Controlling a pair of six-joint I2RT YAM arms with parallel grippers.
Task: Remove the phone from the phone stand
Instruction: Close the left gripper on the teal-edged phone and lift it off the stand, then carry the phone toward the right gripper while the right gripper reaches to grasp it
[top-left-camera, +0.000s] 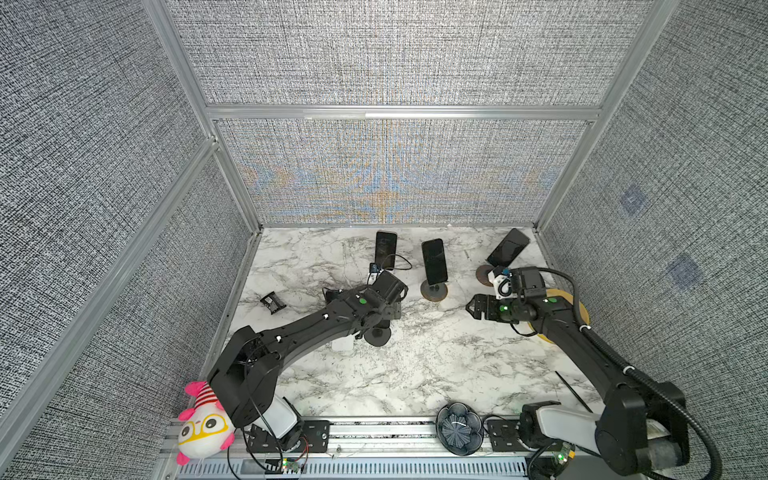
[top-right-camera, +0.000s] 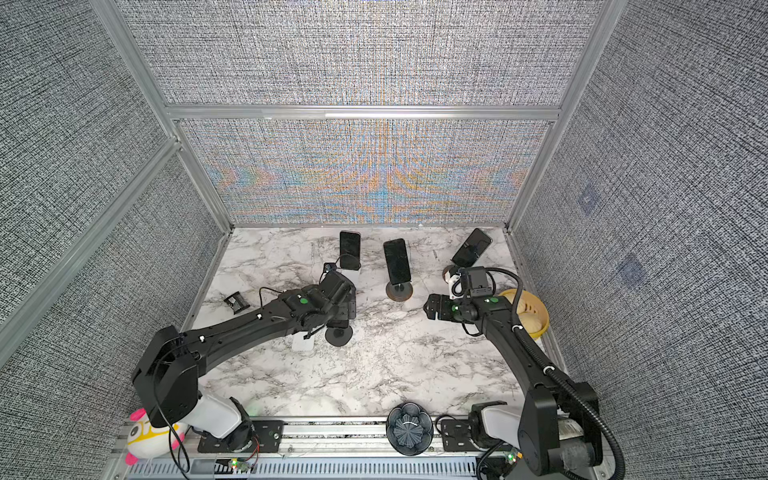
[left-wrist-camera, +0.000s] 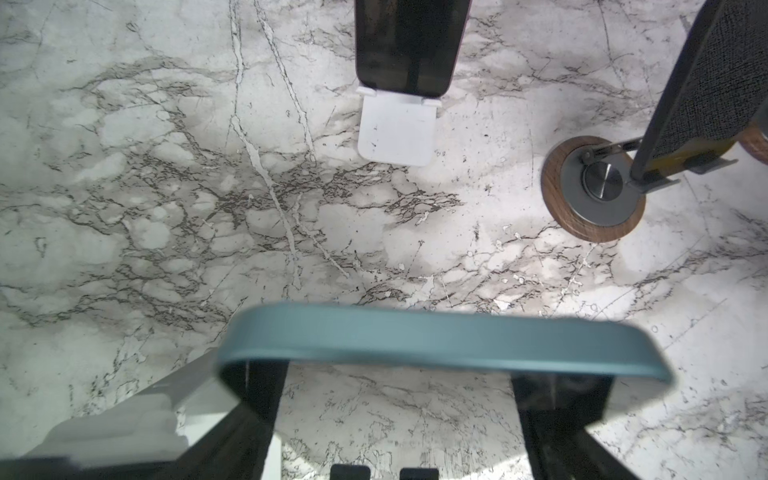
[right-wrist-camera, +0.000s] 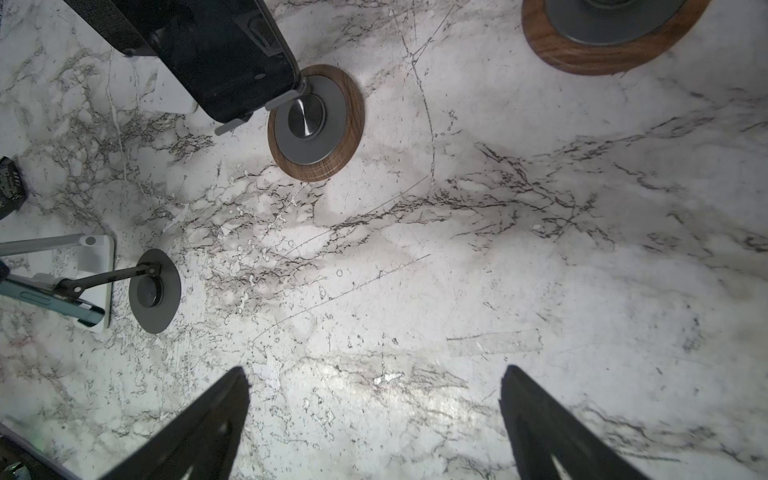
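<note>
Left gripper (left-wrist-camera: 411, 386): fingers (left-wrist-camera: 262, 399) are spread wide, one on each side of the phone (left-wrist-camera: 436, 336). Its teal-cased top edge runs across the left wrist view just above them. Pad contact with the case cannot be confirmed. In both top views the wrist hides this gripper and the phone. The right wrist view shows the phone (right-wrist-camera: 45, 297) side-on and tilted. It appears to be carried on the arm of the dark phone stand (right-wrist-camera: 154, 291) with the round base, its low end over the plate of a white stand (right-wrist-camera: 99, 270) just beside. My reading is that it is not yet lifted clear.

Handling, judged: the phone is a rigid slab with a glass face, so no squeeze on the screen. The matt case should grip better than bare glass. It looks moderately heavy for so thin a body, and a hold near one end would let it swing. Best hold is across the two long cased edges in the upper half, away from the side buttons. Then draw it up along its own slope to clear the cradle. The stand looks light and may drag or tip with it.

Right gripper (right-wrist-camera: 376, 374): fingers are spread with nothing between them, over bare marble table (right-wrist-camera: 457, 249), well apart from the phone.
</note>
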